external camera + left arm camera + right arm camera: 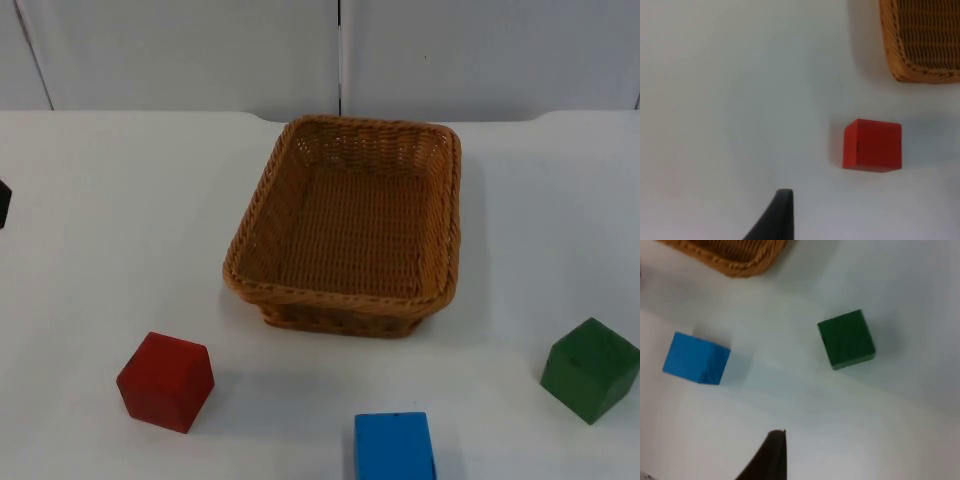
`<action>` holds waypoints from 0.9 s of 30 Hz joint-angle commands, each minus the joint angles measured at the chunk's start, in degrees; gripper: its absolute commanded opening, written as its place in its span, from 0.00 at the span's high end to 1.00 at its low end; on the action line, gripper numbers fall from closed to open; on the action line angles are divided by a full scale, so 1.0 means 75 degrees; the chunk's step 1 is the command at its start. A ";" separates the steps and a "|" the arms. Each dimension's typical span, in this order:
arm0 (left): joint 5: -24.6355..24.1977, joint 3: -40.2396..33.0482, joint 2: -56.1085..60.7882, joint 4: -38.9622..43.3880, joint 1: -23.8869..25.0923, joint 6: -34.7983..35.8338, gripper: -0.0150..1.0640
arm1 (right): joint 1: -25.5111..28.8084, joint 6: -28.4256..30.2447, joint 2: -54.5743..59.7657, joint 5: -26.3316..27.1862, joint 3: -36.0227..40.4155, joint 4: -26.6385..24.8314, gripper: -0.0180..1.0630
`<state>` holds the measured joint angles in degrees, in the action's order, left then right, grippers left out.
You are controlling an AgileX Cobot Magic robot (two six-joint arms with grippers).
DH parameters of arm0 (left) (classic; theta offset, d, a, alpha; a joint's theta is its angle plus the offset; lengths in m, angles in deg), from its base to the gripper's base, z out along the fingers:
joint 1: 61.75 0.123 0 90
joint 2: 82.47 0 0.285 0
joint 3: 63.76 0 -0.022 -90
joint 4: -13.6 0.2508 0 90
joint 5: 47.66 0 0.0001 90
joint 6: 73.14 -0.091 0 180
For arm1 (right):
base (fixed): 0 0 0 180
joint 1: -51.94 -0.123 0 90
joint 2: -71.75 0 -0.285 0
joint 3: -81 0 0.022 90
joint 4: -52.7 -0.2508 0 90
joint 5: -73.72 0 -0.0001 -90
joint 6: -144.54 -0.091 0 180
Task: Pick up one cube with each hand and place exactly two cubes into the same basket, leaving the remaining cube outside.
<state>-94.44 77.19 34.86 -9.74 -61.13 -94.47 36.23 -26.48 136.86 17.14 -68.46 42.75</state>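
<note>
Only one black fingertip of the left gripper [780, 215] is seen, held above the bare white table [90, 300] with the red cube [872, 145] near it; whether its fingers are parted cannot be told. Likewise, the right gripper [771, 456] is held over the table near the green cube [846, 339], its state equally unclear. The blue cube [394, 446] sits at the front edge. The wicker basket [255, 255] is set mid-table, nothing inside it.
</note>
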 commanded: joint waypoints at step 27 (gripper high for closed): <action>0.0549 0.0685 -0.2312 0.1173 -0.2813 0.1251 0.04 | -0.1288 -0.0482 0.3275 0.2161 -0.0055 0.0768 0.01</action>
<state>-91.89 81.92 19.37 -3.49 -80.24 -88.36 26.92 -30.07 160.38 31.88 -68.46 48.18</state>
